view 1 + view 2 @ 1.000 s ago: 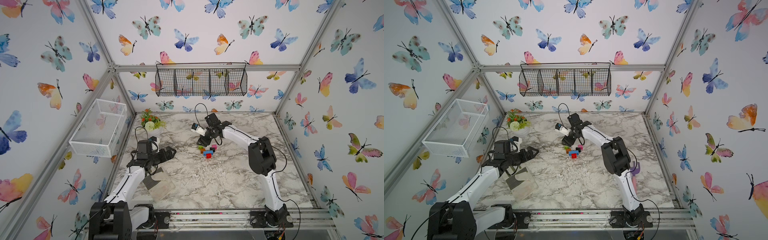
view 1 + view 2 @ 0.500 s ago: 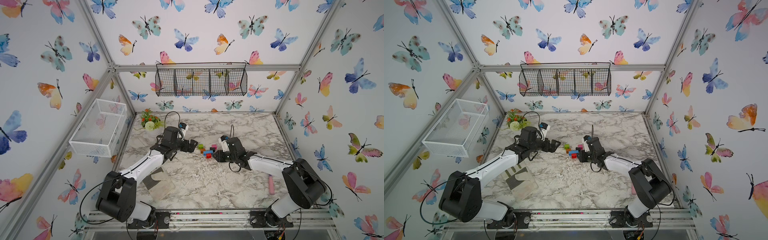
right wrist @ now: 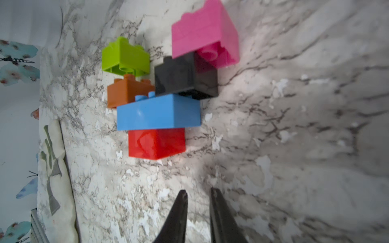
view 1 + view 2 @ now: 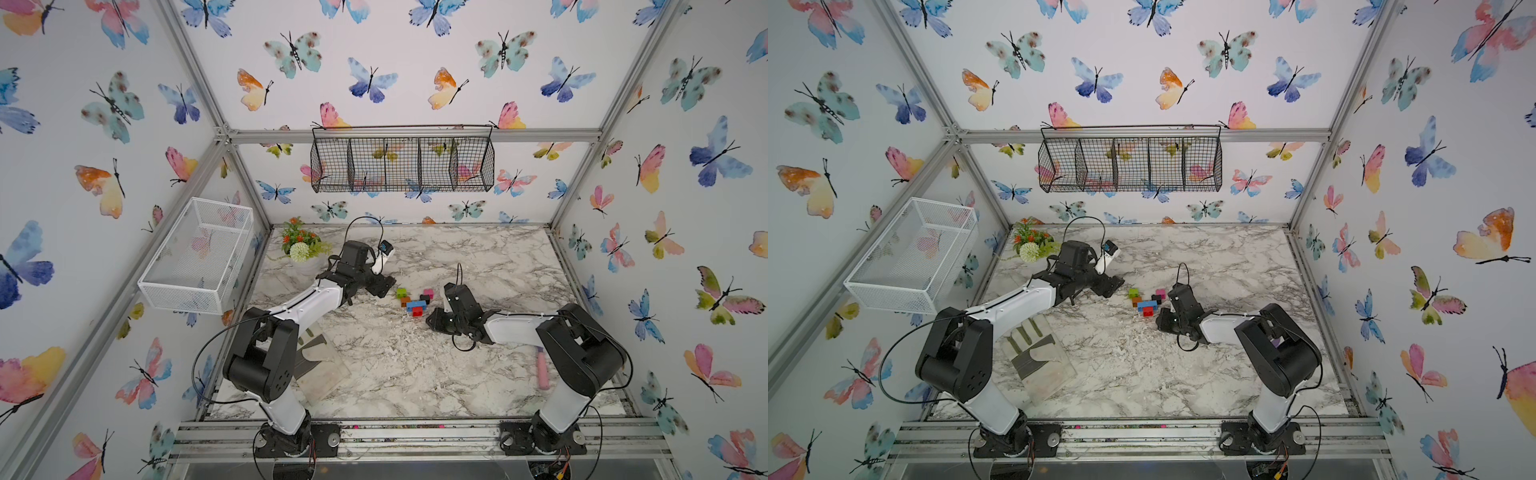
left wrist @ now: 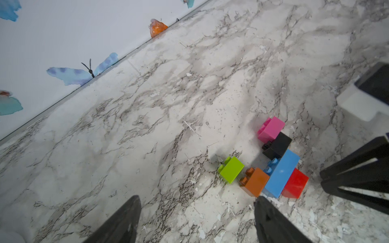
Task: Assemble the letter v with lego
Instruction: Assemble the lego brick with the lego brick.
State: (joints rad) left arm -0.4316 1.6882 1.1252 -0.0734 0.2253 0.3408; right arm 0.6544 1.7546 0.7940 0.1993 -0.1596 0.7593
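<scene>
Our left gripper [image 5: 195,223] gapes empty, our right gripper [image 3: 197,210] is clenched on nothing — the multicoloured plastic-brick V [image 3: 157,111] lies just ahead of both.

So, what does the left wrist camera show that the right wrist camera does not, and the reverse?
Only left wrist: the open left gripper and a white part of the right arm. Only right wrist: the sheet with a hand print. Both: the lego, the marble table and the shut right gripper.

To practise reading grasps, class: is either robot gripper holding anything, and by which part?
Nothing is held. The left gripper is open and the right gripper shut, both empty, near the multicoloured plastic brick V.
</scene>
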